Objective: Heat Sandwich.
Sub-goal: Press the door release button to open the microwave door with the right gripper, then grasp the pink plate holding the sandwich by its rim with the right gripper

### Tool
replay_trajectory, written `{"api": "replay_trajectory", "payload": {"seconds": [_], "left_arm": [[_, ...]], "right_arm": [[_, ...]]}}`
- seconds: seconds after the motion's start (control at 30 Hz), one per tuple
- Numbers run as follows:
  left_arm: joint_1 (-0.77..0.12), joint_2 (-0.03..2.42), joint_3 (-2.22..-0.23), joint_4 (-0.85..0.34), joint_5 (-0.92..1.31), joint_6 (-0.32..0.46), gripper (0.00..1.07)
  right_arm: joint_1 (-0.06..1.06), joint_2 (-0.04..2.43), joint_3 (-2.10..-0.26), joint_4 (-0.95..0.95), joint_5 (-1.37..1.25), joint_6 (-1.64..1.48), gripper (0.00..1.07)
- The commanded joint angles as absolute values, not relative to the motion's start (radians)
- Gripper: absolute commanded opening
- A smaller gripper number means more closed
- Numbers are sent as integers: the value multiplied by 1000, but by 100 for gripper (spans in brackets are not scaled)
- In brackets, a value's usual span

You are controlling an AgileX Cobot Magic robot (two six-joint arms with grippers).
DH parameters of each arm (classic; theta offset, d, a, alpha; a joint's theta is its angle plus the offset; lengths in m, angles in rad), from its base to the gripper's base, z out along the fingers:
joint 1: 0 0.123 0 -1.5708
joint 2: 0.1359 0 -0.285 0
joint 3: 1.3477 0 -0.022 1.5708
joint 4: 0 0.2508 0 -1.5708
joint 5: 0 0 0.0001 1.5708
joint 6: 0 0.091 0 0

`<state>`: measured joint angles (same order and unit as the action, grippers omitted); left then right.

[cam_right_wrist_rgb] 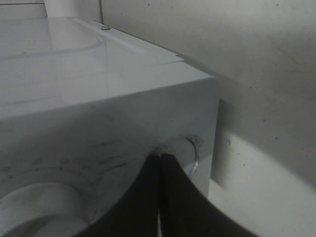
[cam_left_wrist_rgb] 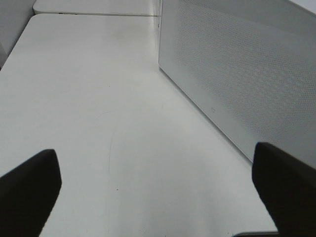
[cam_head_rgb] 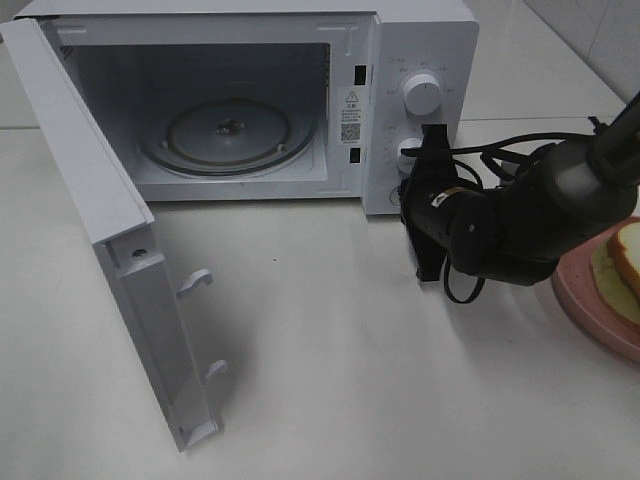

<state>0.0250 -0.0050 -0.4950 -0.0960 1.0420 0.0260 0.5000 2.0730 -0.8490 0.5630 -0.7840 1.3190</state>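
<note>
The sandwich (cam_head_rgb: 625,262), white bread with a tan crust over pale green, lies on a pink plate (cam_head_rgb: 592,302) at the right edge of the exterior high view, partly cut off. A white microwave (cam_head_rgb: 425,35) stands at the back with its door (cam_head_rgb: 105,215) swung wide open and a glass turntable (cam_head_rgb: 228,133) inside. My right gripper (cam_head_rgb: 415,158) is shut, fingertips together at the round button below the lower knob (cam_right_wrist_rgb: 186,147) with nothing between them. My left gripper (cam_left_wrist_rgb: 158,190) is open over bare table, beside a perforated white panel (cam_left_wrist_rgb: 237,74).
The upper knob (cam_head_rgb: 421,93) sits above the right gripper. Black cables (cam_head_rgb: 495,155) trail from the right arm across the table behind it. The open door juts far forward on the left, with two latch hooks (cam_head_rgb: 195,283) on its inner edge.
</note>
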Motion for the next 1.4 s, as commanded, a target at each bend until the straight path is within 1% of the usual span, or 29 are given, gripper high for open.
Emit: {"api": "replay_trajectory", "payload": {"seconds": [0.03,0.1,0.27,0.4,0.47,0.57,0.7,0.73,0.77,0.83,0.9,0.97,1.03,1.07,1.2,1.23,1.33,1.4], "left_arm": [[19,-24,-493,-94,1036,23,103],[19,-24,-493,-94,1036,23,103],[19,-24,-493,-94,1036,23,103],[19,-24,-493,-94,1036,23,103],[19,-24,-493,-94,1036,23,103],[19,-24,-493,-94,1036,23,103],[19,-24,-493,-94,1036,23,103],[19,-24,-493,-94,1036,23,103],[19,-24,-493,-94,1036,23,103],[19,-24,-493,-94,1036,23,103],[19,-24,-493,-94,1036,23,103],[19,-24,-493,-94,1036,23,103],[19,-24,-493,-94,1036,23,103],[19,-24,-493,-94,1036,23,103],[19,-24,-493,-94,1036,23,103],[19,-24,-493,-94,1036,23,103],[19,-24,-493,-94,1036,23,103],[19,-24,-493,-94,1036,23,103]], "right_arm": [[492,2032,-831,522,-757,1301,0],[492,2012,-804,504,-705,1295,0],[491,1988,-773,505,-677,1261,0],[489,1898,-722,458,-566,1147,1],[489,1878,-719,446,-538,1126,1],[489,1812,-719,380,-418,1043,2],[489,1771,-719,354,-328,951,2],[484,1750,-721,352,-268,859,3],[484,1750,-721,352,-268,859,3],[476,1725,-721,352,-195,760,3],[454,1688,-721,353,-88,599,4],[454,1679,-721,353,-49,557,4],[430,1642,-721,352,49,391,5],[430,1642,-721,352,49,391,5],[393,1583,-721,311,170,144,6],[393,1583,-721,311,170,144,6],[355,1544,-721,294,270,-19,7],[342,1533,-721,289,296,-47,8]]}}
